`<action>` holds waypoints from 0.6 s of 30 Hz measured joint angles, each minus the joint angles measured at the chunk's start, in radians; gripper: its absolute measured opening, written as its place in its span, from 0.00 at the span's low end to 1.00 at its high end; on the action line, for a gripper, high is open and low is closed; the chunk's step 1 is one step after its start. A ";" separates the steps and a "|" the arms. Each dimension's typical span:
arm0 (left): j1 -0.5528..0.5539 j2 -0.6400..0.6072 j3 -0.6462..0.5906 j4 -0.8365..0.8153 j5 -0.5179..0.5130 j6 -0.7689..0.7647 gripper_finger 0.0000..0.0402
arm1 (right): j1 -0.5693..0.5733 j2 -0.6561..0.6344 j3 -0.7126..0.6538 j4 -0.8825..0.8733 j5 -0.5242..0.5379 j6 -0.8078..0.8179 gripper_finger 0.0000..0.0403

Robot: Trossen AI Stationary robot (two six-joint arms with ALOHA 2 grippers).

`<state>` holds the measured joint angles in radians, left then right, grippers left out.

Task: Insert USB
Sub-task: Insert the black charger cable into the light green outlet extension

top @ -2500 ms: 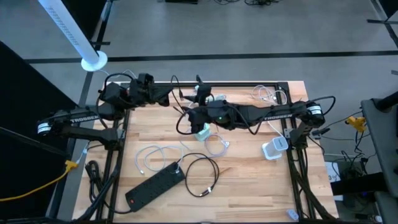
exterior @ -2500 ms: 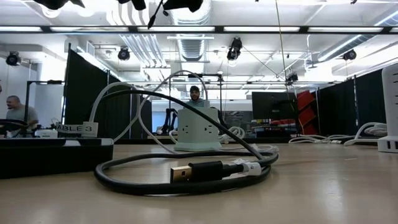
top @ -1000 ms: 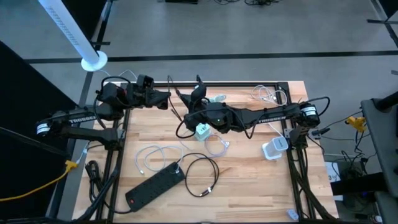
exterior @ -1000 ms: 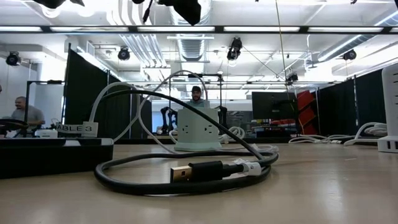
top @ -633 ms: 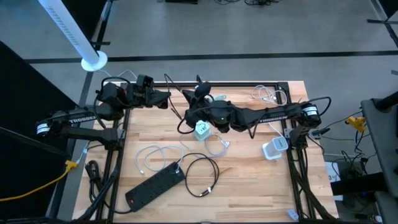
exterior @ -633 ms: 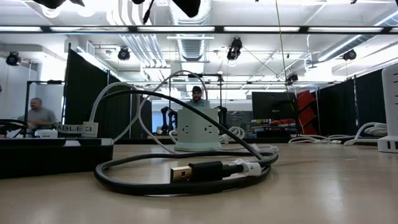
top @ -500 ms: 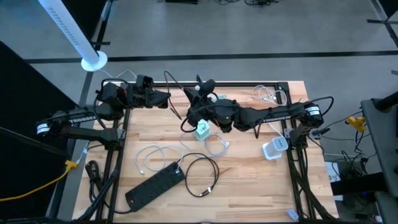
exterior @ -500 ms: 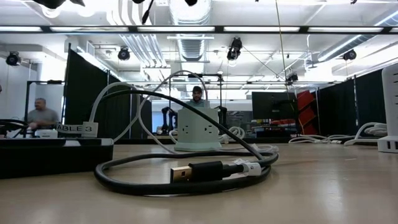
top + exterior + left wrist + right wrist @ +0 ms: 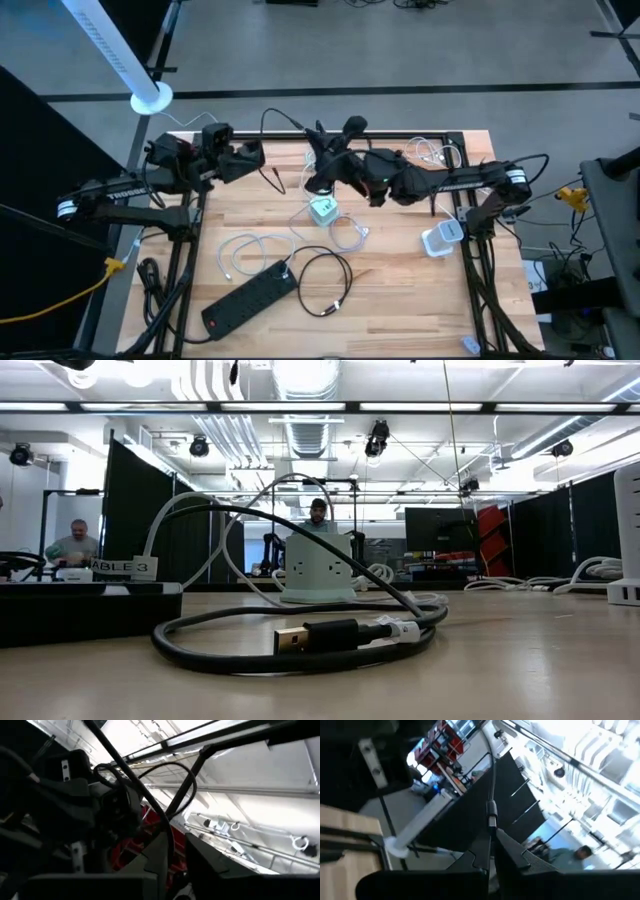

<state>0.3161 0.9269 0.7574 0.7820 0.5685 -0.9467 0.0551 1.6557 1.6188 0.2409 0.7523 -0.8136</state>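
Overhead, your right end effector is clenched on a thin black USB cable, held above the worktop's far edge. The left end effector sits nearby, and you cannot tell its grip. Only the low view shows a gold-tipped USB plug lying before the mint charging hub.

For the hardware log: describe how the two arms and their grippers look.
Both arms are dark, jointed links with white lettering on the forearm and a pale band at the joint nearest the table edge. Black cables loop loosely along the left arm and the right arm. The right gripper has two flat, dark, tapering fingers.
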 joint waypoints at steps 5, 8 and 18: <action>0.000 0.000 0.000 -0.048 0.002 0.156 0.26 | 0.010 -0.026 0.000 -0.041 -0.023 0.088 0.00; 0.000 0.000 0.000 -0.095 0.002 0.257 0.32 | 0.017 -0.052 0.000 -0.062 -0.027 0.123 0.00; -0.001 0.002 0.000 -0.199 -0.077 0.692 0.45 | 0.021 -0.122 0.000 -0.085 -0.220 0.359 0.00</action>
<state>0.3153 0.9291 0.7574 0.5827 0.4915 -0.2547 0.0765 1.5340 1.6184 0.1558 0.5320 -0.4546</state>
